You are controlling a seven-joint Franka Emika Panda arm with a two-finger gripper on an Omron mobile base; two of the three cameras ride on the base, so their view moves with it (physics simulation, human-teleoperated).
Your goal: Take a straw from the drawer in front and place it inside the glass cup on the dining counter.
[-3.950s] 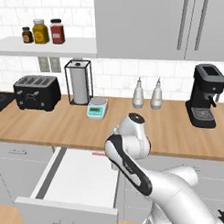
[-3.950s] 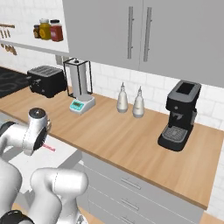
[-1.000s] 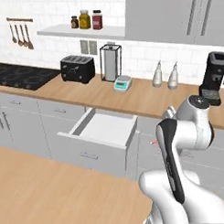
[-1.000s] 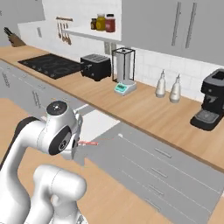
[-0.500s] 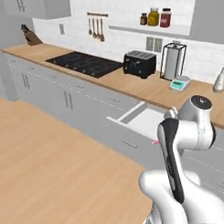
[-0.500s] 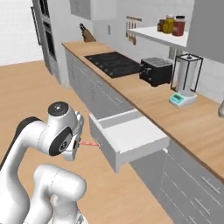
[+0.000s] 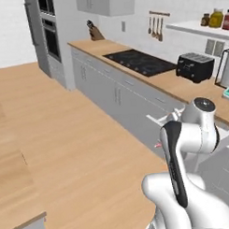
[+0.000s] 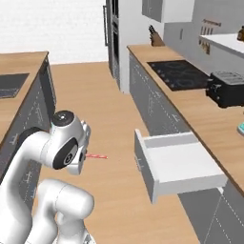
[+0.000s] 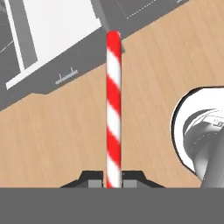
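A red-and-white striped straw sticks straight out from my gripper, which is shut on its lower end. From the right base the straw points away from the hand, over the wooden floor, left of the open drawer. That drawer has a plain white inside and stands pulled out from the grey cabinets. In the left base view my arm covers most of the drawer. The dining counter, light wood on a grey base, lies at the left; its top is also close by. The glass cup is out of view.
The wall-side worktop carries a black cooktop and a black toaster. A tall oven unit stands at its far end. Open wooden floor runs between the cabinets and the dining counter.
The whole picture has swung: the base has turned away from the wall worktop, so the drawer now lies off to the side. The straw stays held in the gripper.
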